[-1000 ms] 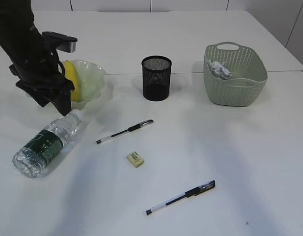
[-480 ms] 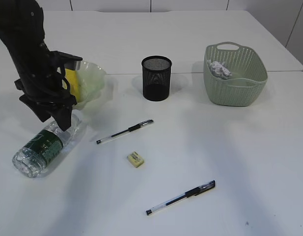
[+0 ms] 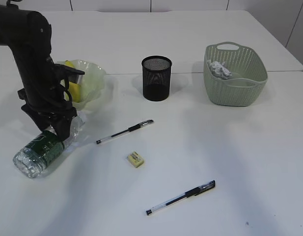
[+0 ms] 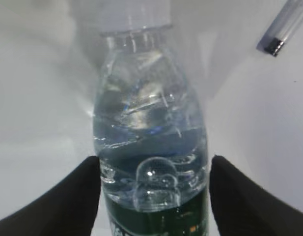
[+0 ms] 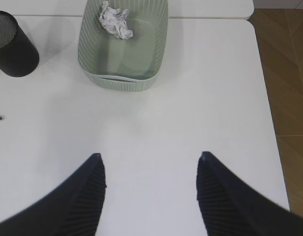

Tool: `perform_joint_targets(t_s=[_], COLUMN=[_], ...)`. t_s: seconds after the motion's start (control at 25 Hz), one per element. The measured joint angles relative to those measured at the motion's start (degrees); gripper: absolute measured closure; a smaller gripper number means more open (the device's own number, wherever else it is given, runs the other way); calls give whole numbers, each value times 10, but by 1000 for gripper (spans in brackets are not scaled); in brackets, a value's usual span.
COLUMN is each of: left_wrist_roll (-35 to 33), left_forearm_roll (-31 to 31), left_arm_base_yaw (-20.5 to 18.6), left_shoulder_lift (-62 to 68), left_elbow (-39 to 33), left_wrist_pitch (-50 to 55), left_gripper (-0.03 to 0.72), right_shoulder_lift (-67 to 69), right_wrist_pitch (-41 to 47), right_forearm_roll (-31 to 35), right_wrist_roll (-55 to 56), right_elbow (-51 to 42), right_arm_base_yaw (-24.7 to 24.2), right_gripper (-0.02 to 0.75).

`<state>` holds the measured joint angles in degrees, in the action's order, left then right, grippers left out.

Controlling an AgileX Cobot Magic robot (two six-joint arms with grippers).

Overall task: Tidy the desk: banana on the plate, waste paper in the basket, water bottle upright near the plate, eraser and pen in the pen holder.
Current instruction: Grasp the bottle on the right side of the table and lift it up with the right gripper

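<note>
The water bottle [image 3: 41, 150] lies on its side at the front left, cap toward the plate. My left gripper [image 3: 58, 132] stands open over its shoulder. In the left wrist view the bottle [image 4: 151, 147] fills the gap of the left gripper [image 4: 154, 164], with one finger on each side. The banana [image 3: 72, 91] lies on the green plate [image 3: 95, 78]. Two pens [image 3: 125, 132] [image 3: 180, 197] and the eraser [image 3: 135, 159] lie on the table. The black mesh pen holder [image 3: 156, 77] stands upright. Waste paper [image 3: 220, 69] lies in the basket [image 3: 259, 66]. My right gripper [image 5: 150, 157] hangs open over bare table.
In the right wrist view the basket [image 5: 122, 81] with the waste paper [image 5: 114, 19] is ahead, the pen holder [image 5: 11, 46] at the far left, and the table's right edge with wooden floor beyond. A pen's end [image 4: 284, 27] shows right of the bottle.
My left arm has come almost straight down, and its open fingers now straddle the bottle's shoulder. The pens, the eraser and the right gripper have not moved.
</note>
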<state>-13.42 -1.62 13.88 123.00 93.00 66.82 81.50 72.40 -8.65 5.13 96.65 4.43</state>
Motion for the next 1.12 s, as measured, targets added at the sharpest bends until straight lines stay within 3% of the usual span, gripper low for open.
perform_joint_targets(t_s=[1.12], left_wrist_roll=[0], left_forearm_roll=[-25], left_arm_base_yaw=[0], left_shoulder_lift=[22], left_elbow=[9], left_wrist_pitch=[-8], left_gripper=[193], right_shoulder_lift=[0], right_wrist_pitch=[0], right_forearm_roll=[0], right_wrist_roll=[-7], right_elbow=[0], right_arm_base_yaw=[0], right_gripper=[297])
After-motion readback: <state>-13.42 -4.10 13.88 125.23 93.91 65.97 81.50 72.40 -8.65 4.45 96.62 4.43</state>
